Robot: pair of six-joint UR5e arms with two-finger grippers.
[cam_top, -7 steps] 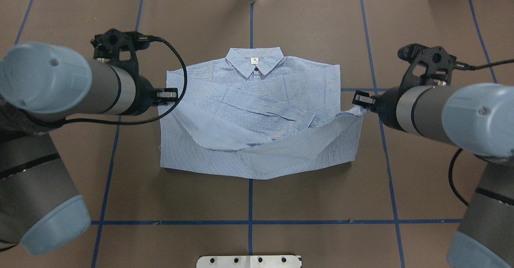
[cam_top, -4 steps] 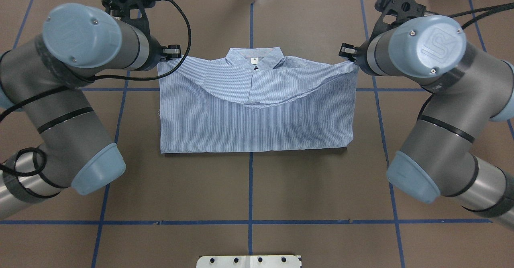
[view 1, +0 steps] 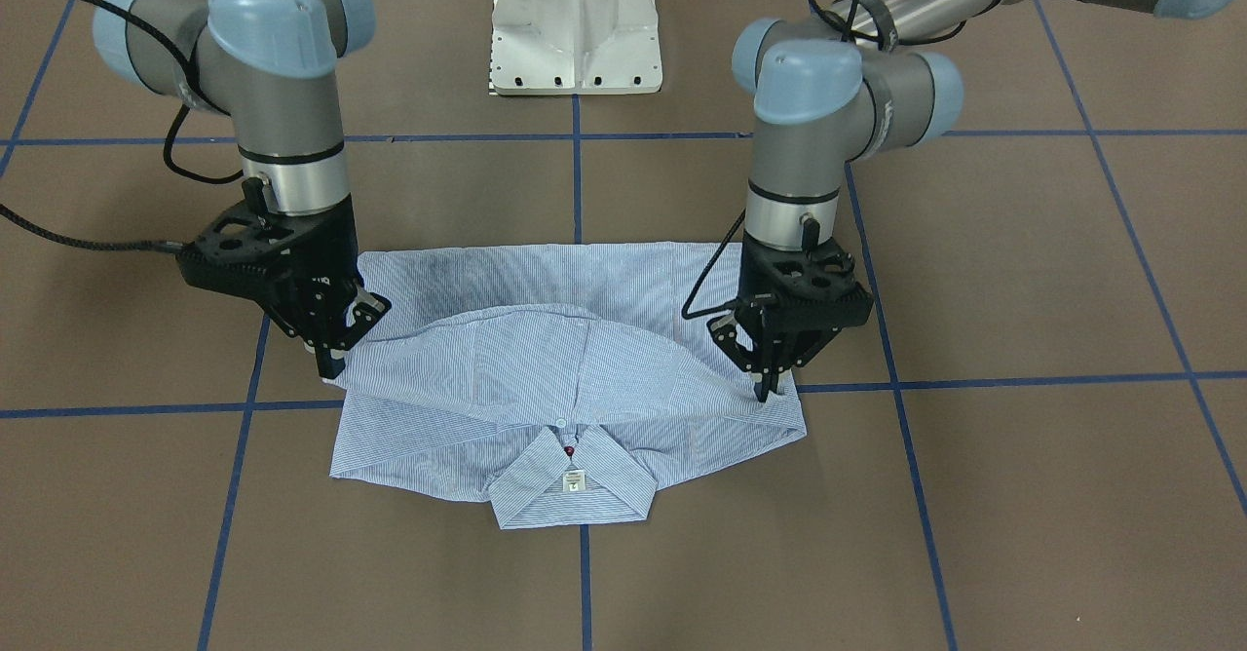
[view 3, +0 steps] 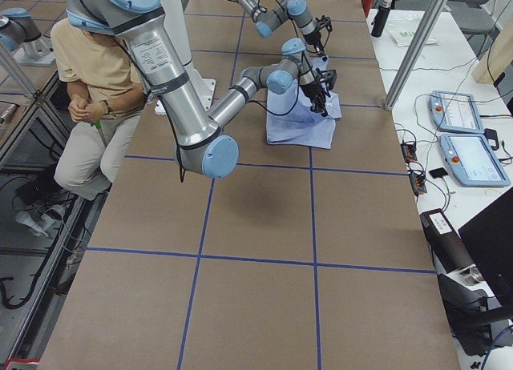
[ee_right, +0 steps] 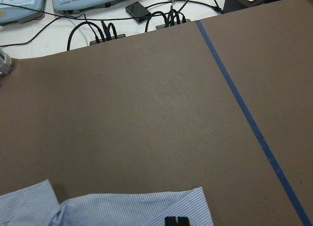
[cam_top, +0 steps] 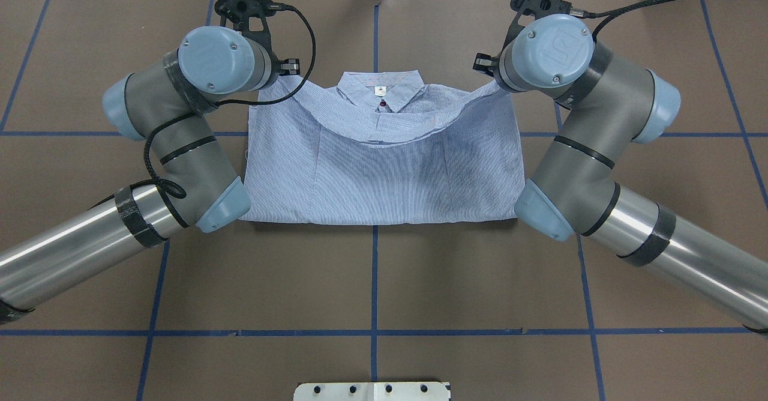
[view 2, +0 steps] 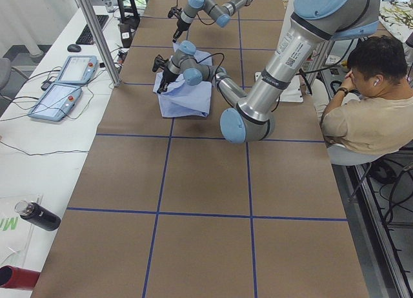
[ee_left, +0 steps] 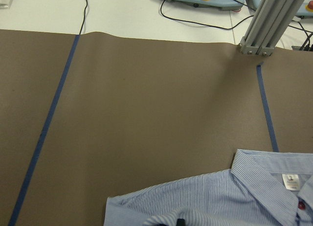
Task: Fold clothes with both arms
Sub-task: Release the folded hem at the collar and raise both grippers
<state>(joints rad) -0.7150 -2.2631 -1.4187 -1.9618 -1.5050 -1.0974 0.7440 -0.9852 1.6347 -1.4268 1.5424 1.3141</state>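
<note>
- The table (cam_top: 384, 281) is brown with blue tape lines. The shirt lies at its centre, a little toward 12 o'clock in the overhead view.
- The left arm (cam_top: 180, 149) comes in from 8 o'clock and the right arm (cam_top: 576, 161) from 4 o'clock. Each is bent sharply at the elbow, with the wrist turned down over a top corner of the garment.
- The shirt (cam_top: 384, 179) is flat on the table, its crease at 6 o'clock. Its lower half is brought over toward the neck. This looks like the closing part of the bottom-to-top fold.
- The lifted hem (cam_top: 384, 143) sags in a curve between the two grippers. Its middle rests just short of the collar and its ends are raised.
- The left gripper (view 1: 768, 390) slants down at the shirt's 10 o'clock corner, fingers pinched tight on the hem.
- The right gripper (view 1: 331, 363) is tilted slightly inward at the 2 o'clock corner, likewise clamped on the hem.
- The collar (cam_top: 354, 89) lies uncovered at the shirt's 12 o'clock edge.
- The neck label (cam_top: 379, 90) and a dark red button (cam_top: 383, 106) show at the collar's centre.
- Next, I judge, both corners should be lowered evenly onto the shoulders. Then the fingers part and lift straight up, so the hem is not dragged.
</note>
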